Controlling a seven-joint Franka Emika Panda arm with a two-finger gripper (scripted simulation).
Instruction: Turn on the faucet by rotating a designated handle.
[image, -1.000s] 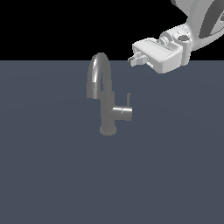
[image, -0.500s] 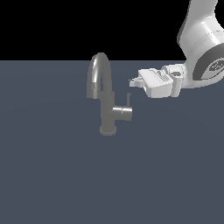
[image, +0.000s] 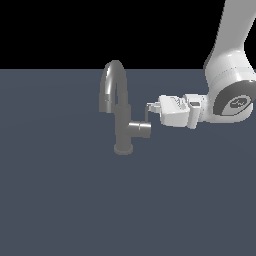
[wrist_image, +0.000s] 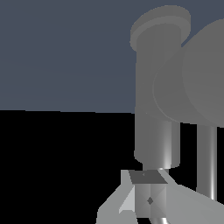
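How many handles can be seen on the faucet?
1. The handle juts from the faucet body toward the exterior view's right, its thin lever rod rising beside the gripper. A handle on the far side could be hidden.

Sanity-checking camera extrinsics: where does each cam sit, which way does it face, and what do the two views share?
Exterior view: off the arm, raised, looking down across the dark surface at the faucet; the arm reaches in from the exterior view's right, gripper at the handle.
Wrist view: on the wrist, aimed along the fingers at the faucet close up; only fingertips show.
Shared: faucet, gripper tips, dark surface.
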